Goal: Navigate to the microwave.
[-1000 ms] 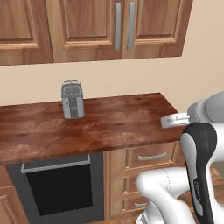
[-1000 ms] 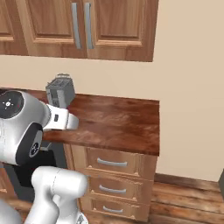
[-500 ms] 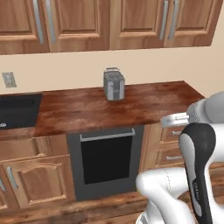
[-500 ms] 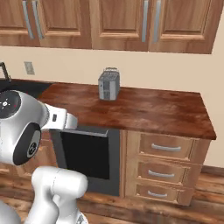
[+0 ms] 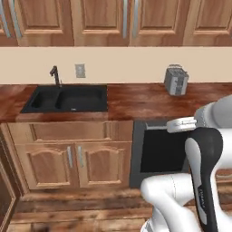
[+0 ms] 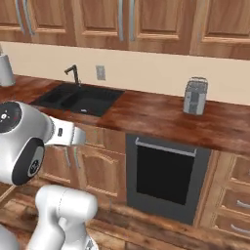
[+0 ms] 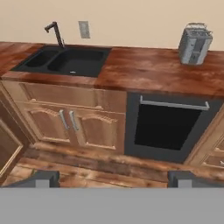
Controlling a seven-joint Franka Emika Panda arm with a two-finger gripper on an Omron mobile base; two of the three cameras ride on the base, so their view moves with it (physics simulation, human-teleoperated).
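The microwave is out of view. My gripper (image 7: pixel 113 179) is open and holds nothing; its two dark fingertips (image 7: pixel 43 178) stand wide apart at the bottom of the hand view. It points at the wooden counter (image 7: pixel 144 70) and the cabinets under it. My arm is folded close to the base, well short of the counter.
A black double sink (image 5: pixel 65 98) with a dark faucet (image 5: pixel 55 74) is set in the counter at the left. A grey toaster (image 5: pixel 176 80) stands at the back right. A black-fronted appliance (image 6: pixel 166 171) sits below. Wall cabinets (image 5: pixel 104 22) hang above. A pale object (image 6: pixel 5 69) stands far left.
The base has moved left along the counter, so the whole scene has slid right. The sink and faucet have come into view, and the toaster now lies at the right.
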